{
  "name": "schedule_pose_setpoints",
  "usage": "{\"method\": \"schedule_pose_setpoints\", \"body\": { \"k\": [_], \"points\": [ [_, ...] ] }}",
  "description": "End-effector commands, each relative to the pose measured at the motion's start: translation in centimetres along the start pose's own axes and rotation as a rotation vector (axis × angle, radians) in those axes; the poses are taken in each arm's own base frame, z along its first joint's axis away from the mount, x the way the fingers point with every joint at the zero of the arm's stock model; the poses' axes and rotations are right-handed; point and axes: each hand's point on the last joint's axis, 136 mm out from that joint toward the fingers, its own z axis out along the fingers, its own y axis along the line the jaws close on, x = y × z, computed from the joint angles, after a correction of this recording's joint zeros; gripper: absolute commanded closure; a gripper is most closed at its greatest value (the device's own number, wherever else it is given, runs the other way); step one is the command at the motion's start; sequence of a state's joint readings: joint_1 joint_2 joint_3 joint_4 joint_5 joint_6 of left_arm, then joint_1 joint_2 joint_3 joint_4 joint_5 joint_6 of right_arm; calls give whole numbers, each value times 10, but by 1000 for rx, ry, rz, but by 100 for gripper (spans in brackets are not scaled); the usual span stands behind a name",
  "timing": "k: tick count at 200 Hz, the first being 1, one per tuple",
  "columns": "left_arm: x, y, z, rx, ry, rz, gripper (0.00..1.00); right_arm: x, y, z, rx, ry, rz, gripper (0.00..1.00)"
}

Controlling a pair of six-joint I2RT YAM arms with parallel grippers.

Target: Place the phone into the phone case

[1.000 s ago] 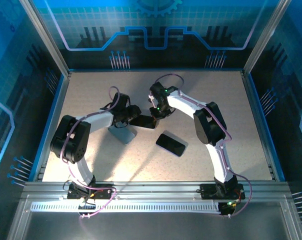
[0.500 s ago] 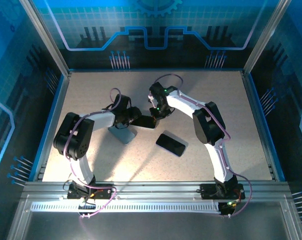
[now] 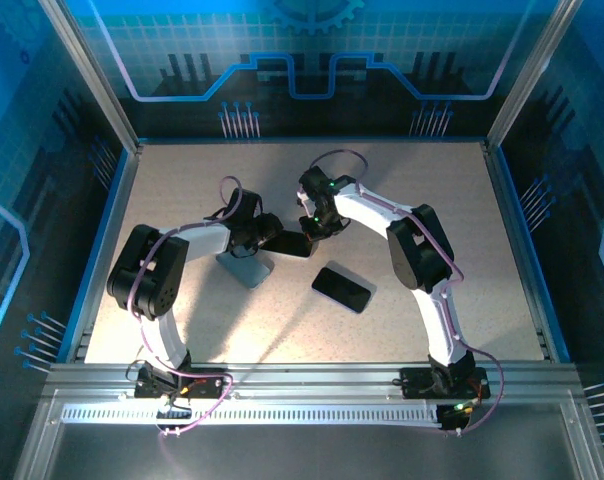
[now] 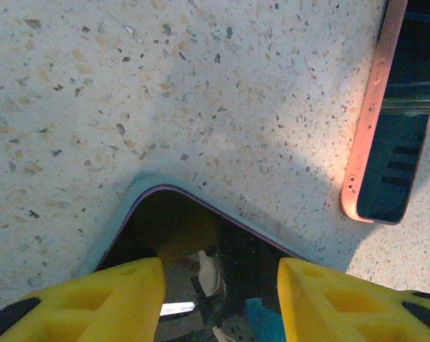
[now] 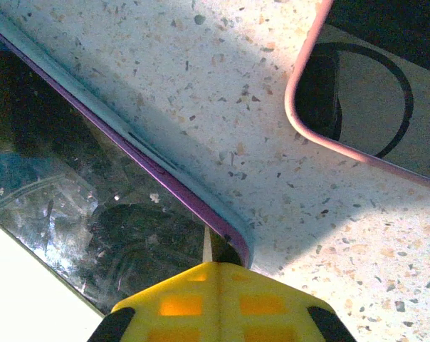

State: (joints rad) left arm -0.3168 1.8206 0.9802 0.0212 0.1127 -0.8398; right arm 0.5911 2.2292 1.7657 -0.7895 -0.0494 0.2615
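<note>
Blue-lit panels and metal posts wall in a speckled beige tabletop (image 3: 182, 180), with both arms reaching toward its middle. From above, the phone (image 3: 287, 243) sits between the two arms, a dark slab with the left tool (image 3: 270, 234) at its left end and the right tool (image 3: 311, 227) at its right end. The phone case (image 3: 342, 288) lies flat on the tabletop just nearer the arm bases and a little to the right, apart from the phone and touched by neither arm.

On the left wrist camera, the left tool (image 4: 218, 299) has its yellow fingers (image 4: 94, 299) partly spread, at a corner of the phone (image 4: 201, 235). The two edges that meet at that corner run down behind the fingers. The phone's rim looks teal with a purple line, and a soft shadow lies on the tabletop past the corner. The phone case (image 4: 400, 157) shows at the upper right, pink-rimmed and dark inside, well clear of the fingers.

On the right wrist camera, the right tool (image 5: 215, 299) has its fingers pressed together, with their tip right at another corner of the phone (image 5: 80, 192). I cannot tell whether they pinch that corner or only press on it. The glossy screen reflects the surroundings, and a shadow band runs on the tabletop along the phone's edge. The phone case (image 5: 371, 107) lies at the upper right, glossy side up, with a dark cable loop reflected in it.
</note>
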Motion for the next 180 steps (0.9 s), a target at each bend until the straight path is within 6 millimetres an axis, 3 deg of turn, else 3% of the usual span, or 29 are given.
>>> {"method": "schedule_pose_setpoints", "body": {
  "k": [1,73,142,180],
  "points": [
    [16,12,16,-28,65,-23,52,83,-5,54,46,296,20,100],
    [23,15,20,-18,94,-25,52,145,-10,91,78,461,47,100],
    [26,18,29,-20,113,-37,53,170,-13,110,92,528,68,100],
    [24,19,30,-40,110,-29,53,179,3,110,39,542,69,100]
  ]
}}
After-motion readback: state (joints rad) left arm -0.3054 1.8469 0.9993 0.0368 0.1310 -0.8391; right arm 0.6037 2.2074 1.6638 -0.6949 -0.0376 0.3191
